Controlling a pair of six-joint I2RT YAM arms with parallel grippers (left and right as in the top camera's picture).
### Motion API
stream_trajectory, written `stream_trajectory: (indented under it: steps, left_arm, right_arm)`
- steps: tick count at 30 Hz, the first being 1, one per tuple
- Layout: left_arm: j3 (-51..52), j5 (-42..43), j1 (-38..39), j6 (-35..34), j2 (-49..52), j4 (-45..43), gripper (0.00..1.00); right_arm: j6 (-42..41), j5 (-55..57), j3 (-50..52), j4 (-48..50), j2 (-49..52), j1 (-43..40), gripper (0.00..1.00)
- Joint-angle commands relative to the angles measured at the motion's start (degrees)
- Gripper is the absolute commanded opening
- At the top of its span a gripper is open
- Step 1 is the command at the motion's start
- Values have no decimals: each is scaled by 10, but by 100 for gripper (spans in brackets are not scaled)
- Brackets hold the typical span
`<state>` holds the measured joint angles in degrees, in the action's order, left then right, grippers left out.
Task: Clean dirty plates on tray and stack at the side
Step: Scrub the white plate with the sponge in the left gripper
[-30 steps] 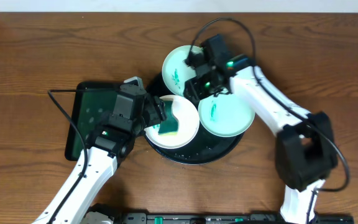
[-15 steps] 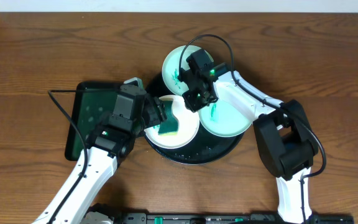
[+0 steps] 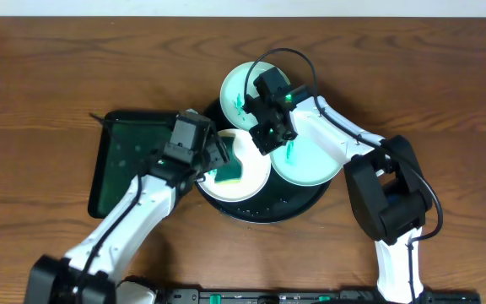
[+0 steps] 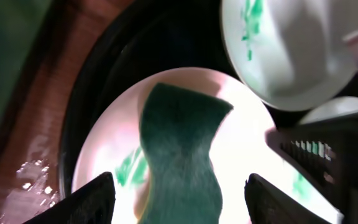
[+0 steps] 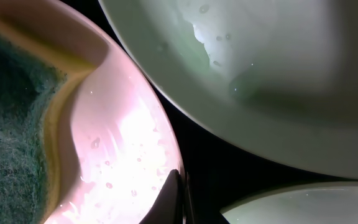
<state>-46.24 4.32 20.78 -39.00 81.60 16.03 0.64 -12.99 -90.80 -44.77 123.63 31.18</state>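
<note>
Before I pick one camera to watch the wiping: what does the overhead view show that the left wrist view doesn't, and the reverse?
Only overhead: the round black tray whole, the right plate in full, most of the rectangular tray, the left arm and right arm. Only left wrist: the left gripper open, fingers either side of the sponge, and a green smear on the near plate. Both: sponge lying on the near plate, far plate with green marks.

sponge (image 3: 229, 171): green with yellow edge, lay just left of frame centre | small tray (image 3: 121, 160): rectangular, black rim, green inside, sat at centre left | table (image 3: 40, 84): brown wood, filled the frame
</note>
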Motion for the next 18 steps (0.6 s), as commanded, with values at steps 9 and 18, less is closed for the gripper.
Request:
stream_trajectory:
  steps: [9, 18]
  left_arm:
    - [-8, 20, 30, -3, 102, -68, 67]
    - [-8, 12, 31, 4, 145, -69, 51]
  right_arm:
    - [1, -3, -1, 1, 2, -1, 4]
    - [1, -3, -1, 0, 2, -1, 2]
